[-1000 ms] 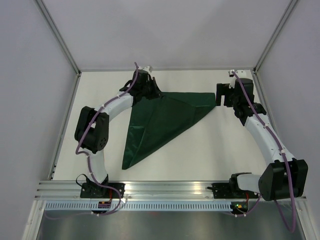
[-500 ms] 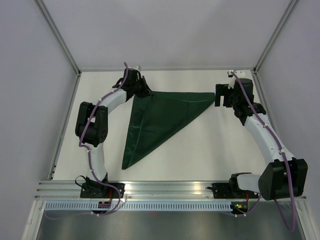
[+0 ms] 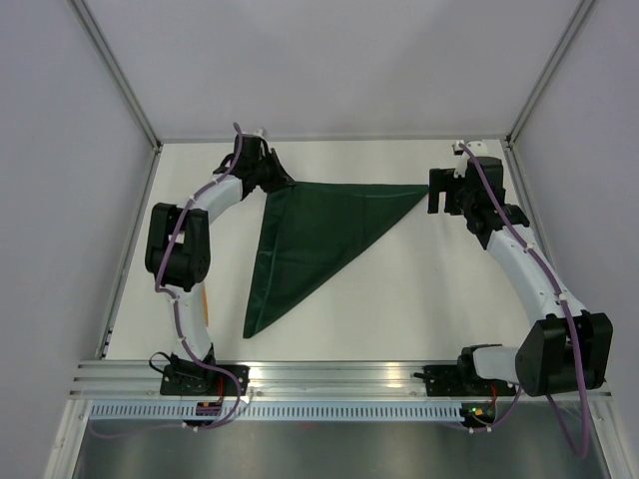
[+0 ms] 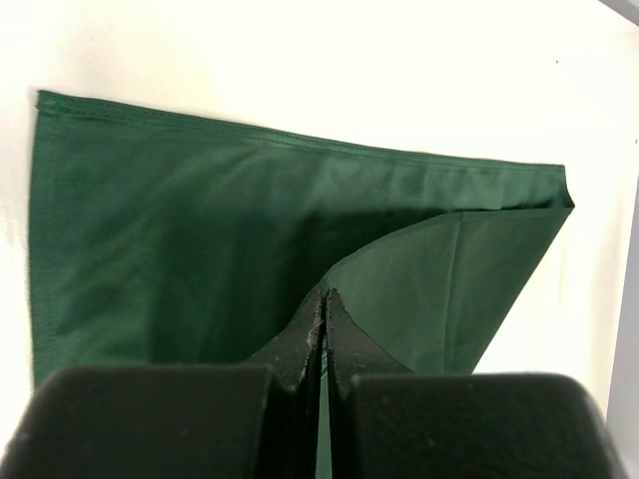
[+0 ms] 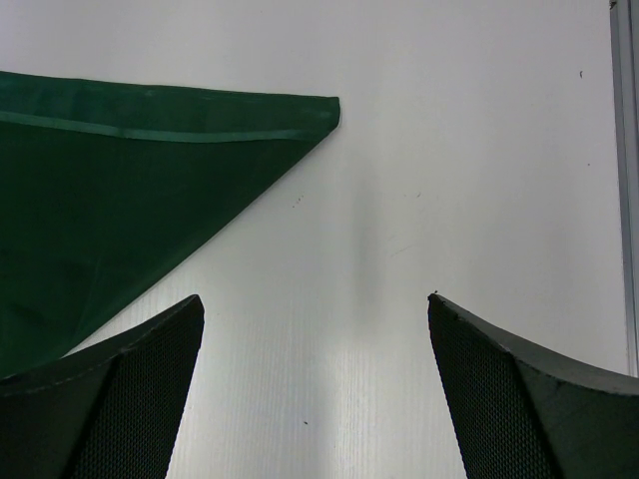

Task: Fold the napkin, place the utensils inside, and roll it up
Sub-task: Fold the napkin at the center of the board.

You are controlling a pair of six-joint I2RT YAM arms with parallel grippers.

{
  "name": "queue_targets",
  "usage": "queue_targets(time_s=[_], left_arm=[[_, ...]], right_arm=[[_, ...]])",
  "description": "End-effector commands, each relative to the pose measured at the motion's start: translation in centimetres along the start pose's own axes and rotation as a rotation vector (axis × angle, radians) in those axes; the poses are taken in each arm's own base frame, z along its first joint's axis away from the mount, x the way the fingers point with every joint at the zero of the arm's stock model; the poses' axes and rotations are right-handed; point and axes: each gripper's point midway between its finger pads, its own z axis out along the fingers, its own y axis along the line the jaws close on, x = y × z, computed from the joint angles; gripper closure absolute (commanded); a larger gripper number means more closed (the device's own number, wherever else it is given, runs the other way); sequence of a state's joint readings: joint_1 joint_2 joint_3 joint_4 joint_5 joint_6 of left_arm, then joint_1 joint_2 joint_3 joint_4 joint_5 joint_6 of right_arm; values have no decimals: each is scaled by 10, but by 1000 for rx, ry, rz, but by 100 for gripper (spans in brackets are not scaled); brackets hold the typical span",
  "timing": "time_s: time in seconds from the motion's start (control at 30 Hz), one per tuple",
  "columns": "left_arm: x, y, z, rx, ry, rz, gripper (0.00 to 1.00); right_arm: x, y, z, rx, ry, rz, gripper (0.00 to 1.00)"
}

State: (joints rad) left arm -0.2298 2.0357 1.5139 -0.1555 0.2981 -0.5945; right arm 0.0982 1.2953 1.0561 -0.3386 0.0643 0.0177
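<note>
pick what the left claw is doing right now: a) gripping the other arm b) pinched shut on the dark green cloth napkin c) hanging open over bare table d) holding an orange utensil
b: in its wrist view the left claw is closed on a raised fold of the dark green cloth napkin, at the cloth's far left corner, while the right claw stands open just off the opposite tip.

Overhead view looking down from behind, wrist views close, all sharing napkin (image 3: 319, 230)
</note>
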Motion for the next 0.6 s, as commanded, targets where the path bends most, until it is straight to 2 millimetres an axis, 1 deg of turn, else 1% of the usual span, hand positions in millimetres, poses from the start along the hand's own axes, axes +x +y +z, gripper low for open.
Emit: queue_targets(time_s=[0.0, 0.27, 0.37, 0.53, 0.57], left_arm=[[-9, -1, 0, 29, 2, -12, 98], [-18, 9, 2, 19, -7, -18, 98], [-25, 14, 2, 11, -18, -9, 98], [-36, 17, 3, 7, -39, 5, 98], [-36, 20, 4, -1, -38, 7, 98]], right_arm=[[5, -2, 0, 9, 22, -9, 2], [5, -2, 1, 9, 25, -11, 2], [6, -2, 1, 9, 27, -9, 2], [7, -3, 1, 14, 28, -10, 2], [7, -3, 1, 16, 28, -10, 2]])
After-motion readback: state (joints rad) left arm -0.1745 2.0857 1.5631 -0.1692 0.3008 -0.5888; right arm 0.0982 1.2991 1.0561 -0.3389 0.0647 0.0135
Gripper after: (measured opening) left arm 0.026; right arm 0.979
